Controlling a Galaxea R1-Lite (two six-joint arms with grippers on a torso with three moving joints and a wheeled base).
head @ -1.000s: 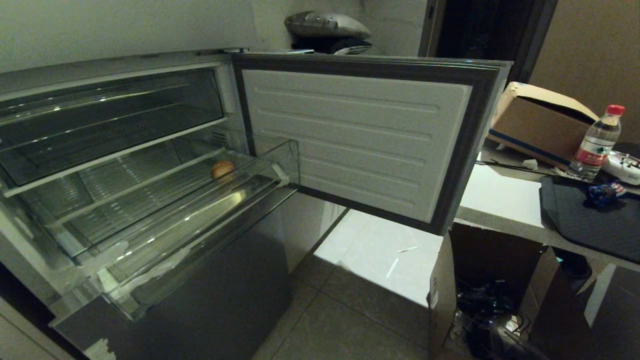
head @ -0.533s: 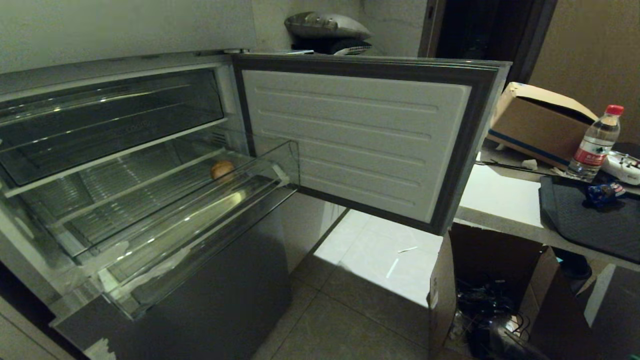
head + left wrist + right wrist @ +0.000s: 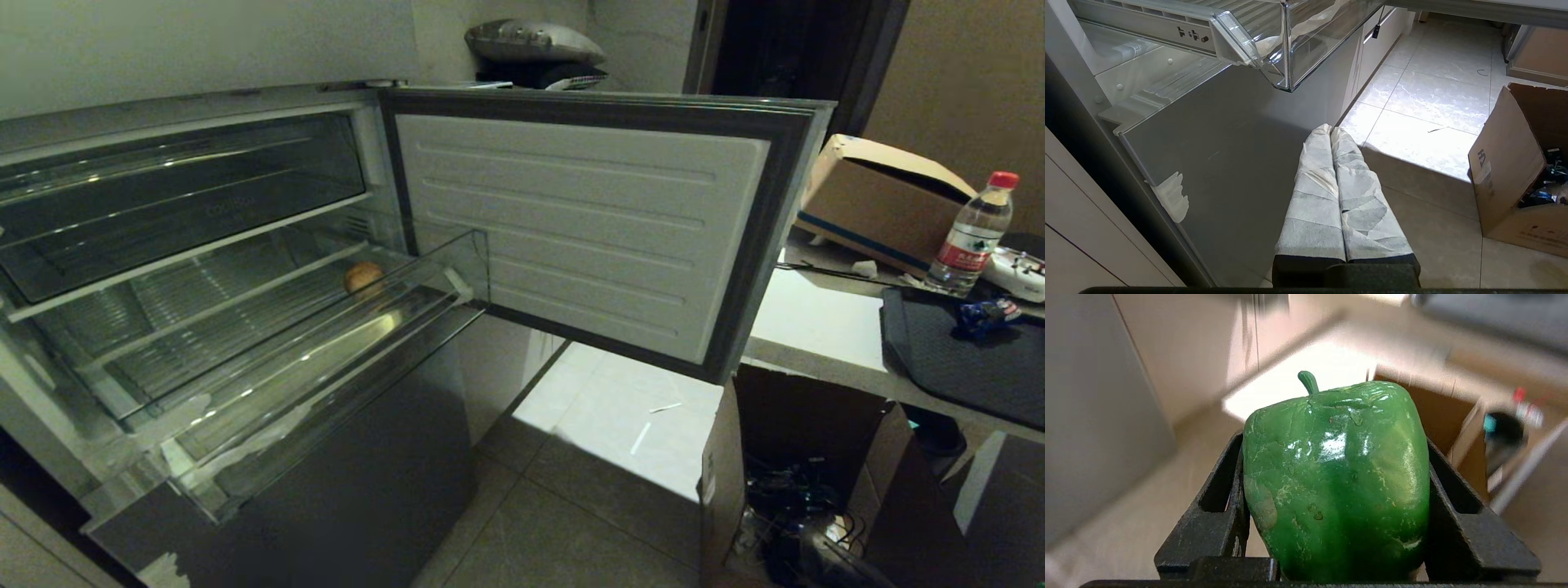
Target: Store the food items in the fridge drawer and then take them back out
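Head view, fridge: door (image 3: pixel 571 229) swung wide; drawer (image 3: pixel 269 343) pulled out toward the robot, its front lip past the cabinet face.
Head view, potato (image 3: pixel 363 276): sits on the drawer's ribbed floor, near the right wall, toward the back.
Head view, arms: neither shows here.
Head view, surroundings: counter (image 3: pixel 816 318) at right carries a bottle (image 3: pixel 976 233) and a box (image 3: pixel 882 200); an open carton (image 3: pixel 804 465) stands on the floor below it.
Left wrist view, left gripper (image 3: pixel 1331 130): wrapped fingers pressed together, nothing between them; it hangs low in front of the grey lower panel (image 3: pixel 1229 171), beneath the drawer's front corner (image 3: pixel 1286 61). Parked, by the look of it.
Right wrist view, right gripper (image 3: pixel 1335 465): clenched on a green pepper (image 3: pixel 1337 477), one jaw against each flank, stem pointing away from the wrist. Background is smeared; floor and a carton lie beyond.
Step in hand: judged to be carrying the pepper, either toward the drawer or away from it; the views do not settle which.
Doing it well: keep the squeeze steady, since the skin is glossy and could slip. If storing, come in over the front lip, lower onto the bare ribbed floor left of the potato, and let go only once it rests there.
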